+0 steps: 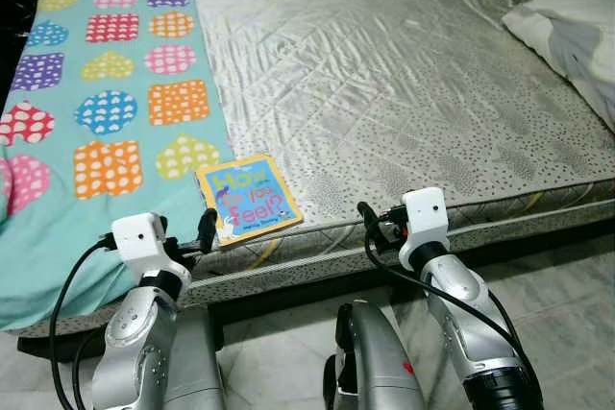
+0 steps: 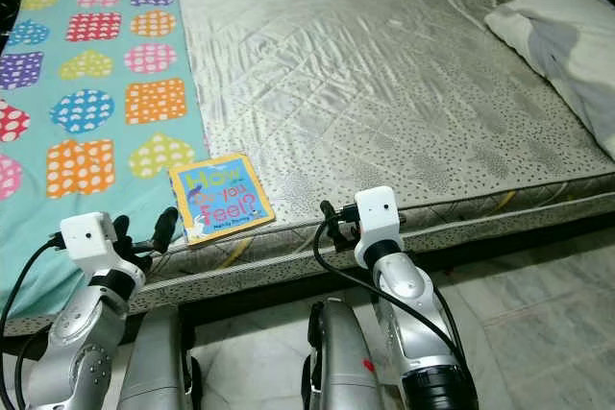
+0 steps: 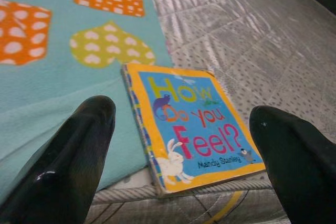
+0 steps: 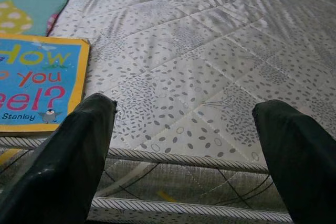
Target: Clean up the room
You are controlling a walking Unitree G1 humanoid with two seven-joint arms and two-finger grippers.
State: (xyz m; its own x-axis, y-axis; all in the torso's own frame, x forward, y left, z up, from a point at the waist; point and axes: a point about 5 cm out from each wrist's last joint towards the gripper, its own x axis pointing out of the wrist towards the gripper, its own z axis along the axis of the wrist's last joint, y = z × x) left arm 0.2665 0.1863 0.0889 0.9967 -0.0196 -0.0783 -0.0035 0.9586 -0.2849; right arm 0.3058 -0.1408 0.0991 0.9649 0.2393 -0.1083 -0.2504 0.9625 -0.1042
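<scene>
A children's board book, "How Do You Feel?" (image 1: 248, 199), lies flat near the front edge of the mattress (image 1: 384, 74), its left side resting on the hem of a teal blanket (image 1: 106, 112). My left gripper (image 1: 192, 235) hovers at the mattress edge just in front of the book's near left corner. In the left wrist view the book (image 3: 194, 129) lies ahead between the open fingers (image 3: 79, 150). My right gripper (image 1: 380, 223) is held at the mattress edge to the book's right, open, with nothing in it. The book's corner (image 4: 37, 87) shows beside its left finger (image 4: 73, 156).
The teal blanket with coloured hearts covers the left part of the bed. A white pillow or crumpled cloth (image 1: 577, 36) lies at the far right. Pale tiled floor (image 1: 557, 276) runs along the front of the bed frame.
</scene>
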